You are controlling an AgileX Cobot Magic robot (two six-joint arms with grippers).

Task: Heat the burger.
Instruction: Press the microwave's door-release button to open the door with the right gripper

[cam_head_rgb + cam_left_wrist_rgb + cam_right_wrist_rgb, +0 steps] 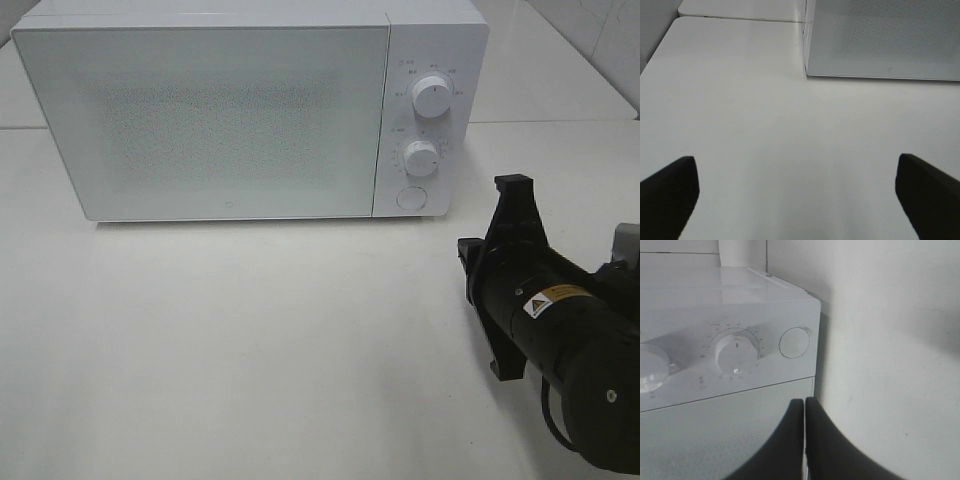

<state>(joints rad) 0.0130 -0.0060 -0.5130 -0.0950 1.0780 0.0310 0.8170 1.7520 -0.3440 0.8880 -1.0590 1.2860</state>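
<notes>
The burger is out of view in every frame. A white microwave (210,120) stands at the back of the white table with its frosted door closed. My right gripper (468,258) is shut and empty, its fingers pressed together. It hovers to the right of the microwave, pointing at its lower right corner. In the right wrist view the shut gripper (804,401) sits in front of the control panel, below the round door button (794,342) and a dial (736,355). My left gripper (796,162) is open and empty over bare table, left of the microwave (880,40).
The control panel carries an upper knob (432,97), a lower knob (421,158) and a round button (411,198). The white table (250,350) extends in front of the microwave. A second table edge (740,10) lies behind.
</notes>
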